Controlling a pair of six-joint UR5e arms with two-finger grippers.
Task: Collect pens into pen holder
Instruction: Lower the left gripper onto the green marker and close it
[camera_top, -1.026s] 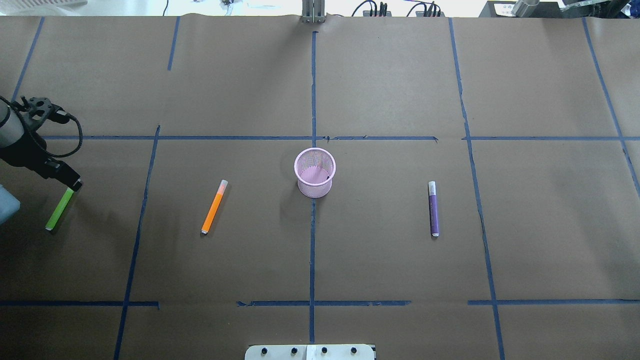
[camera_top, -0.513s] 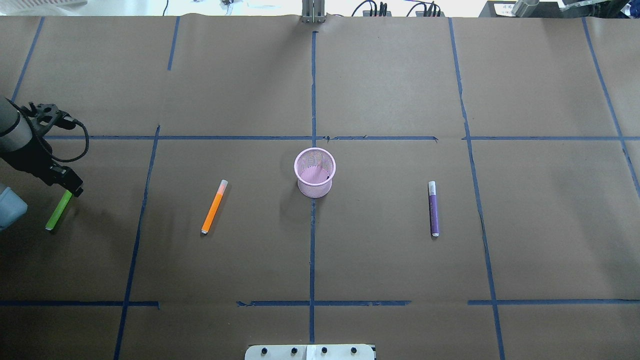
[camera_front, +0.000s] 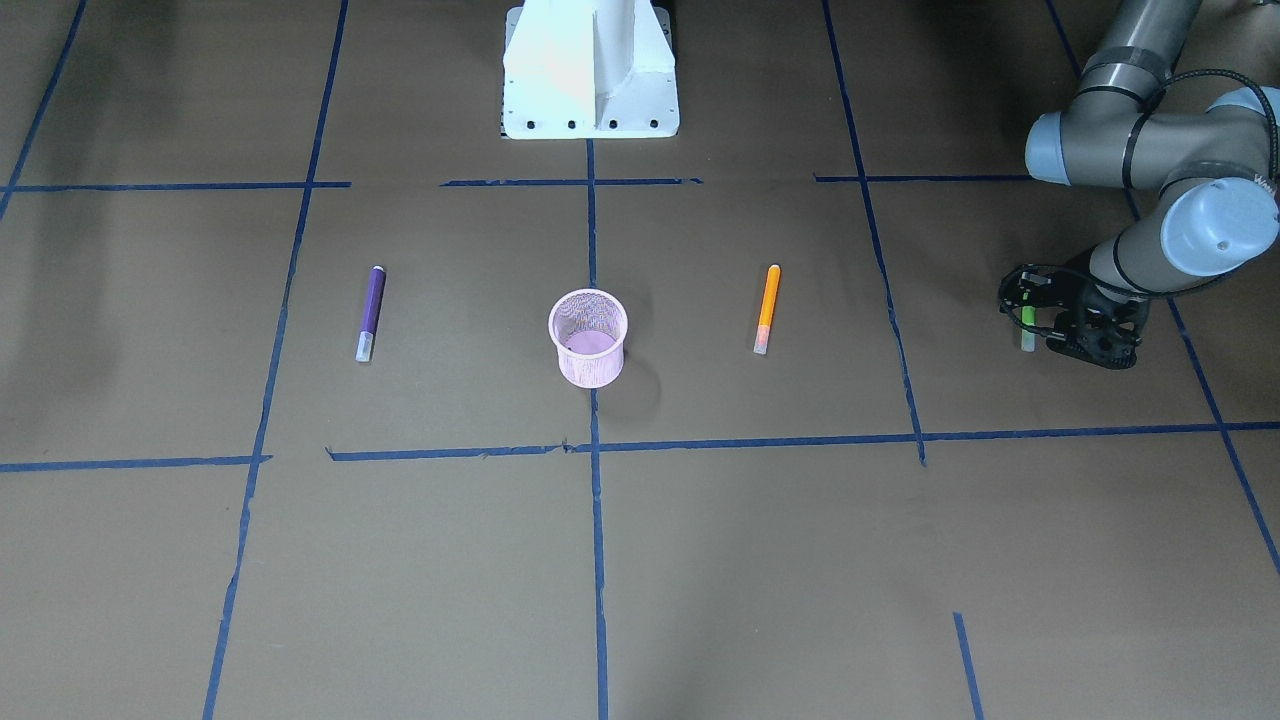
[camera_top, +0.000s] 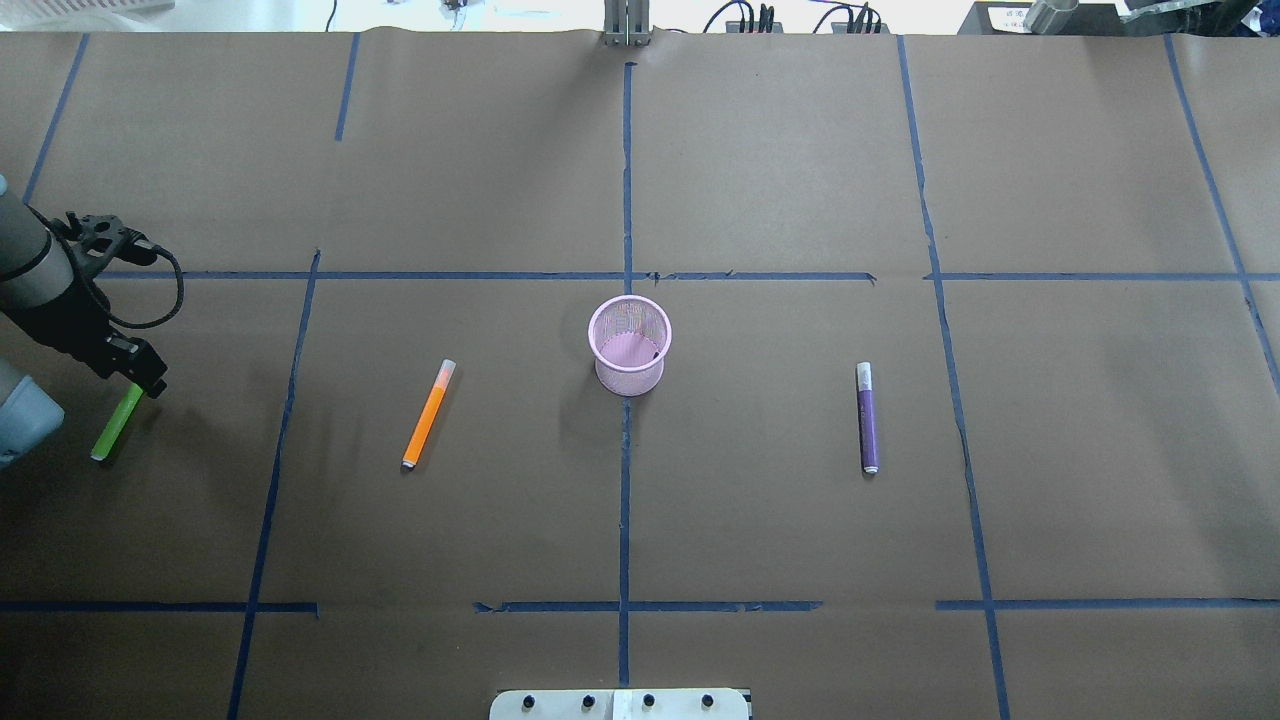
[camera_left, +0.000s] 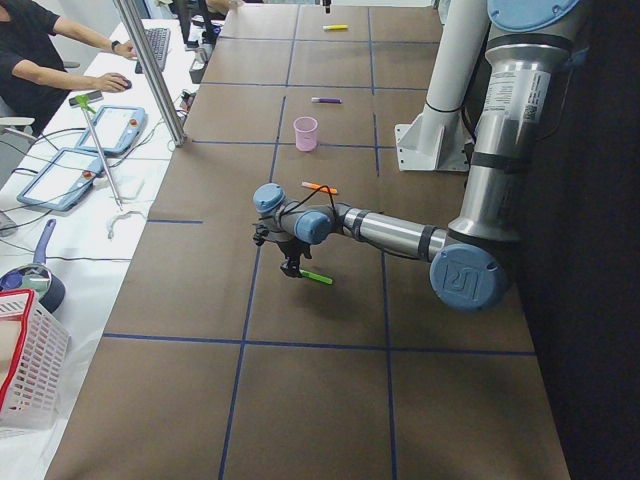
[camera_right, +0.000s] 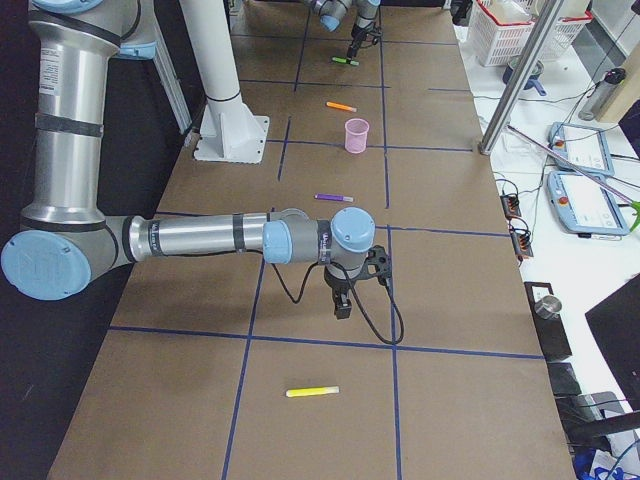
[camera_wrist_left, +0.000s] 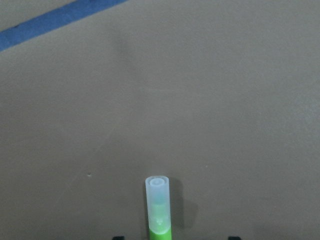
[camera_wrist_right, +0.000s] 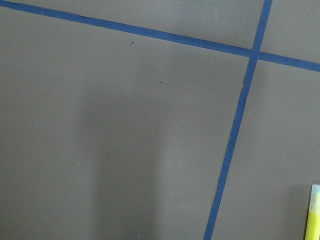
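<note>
Green pen (camera_top: 114, 426) lies flat on the table (camera_top: 760, 520), cap end between the spread, unclamped fingers of the left gripper (camera_top: 145, 380). Centre the pen, descend fully, close squarely. The pen holder (camera_top: 629, 345) stands well apart from the gripper.

Robotics lab: a table (camera_top: 780, 160) papered brown and gridded in blue tape (camera_top: 625, 480); teach pendants (camera_left: 58, 178) line a side bench (camera_left: 70, 245). An operator (camera_left: 35, 55) sits at a keyboard (camera_left: 158, 42).

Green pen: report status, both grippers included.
Left gripper open, straddling green pen near its cap, not clamped. Right gripper: empty; open or closed, cannot tell. Orange pen lies between green pen and pen holder.
</note>
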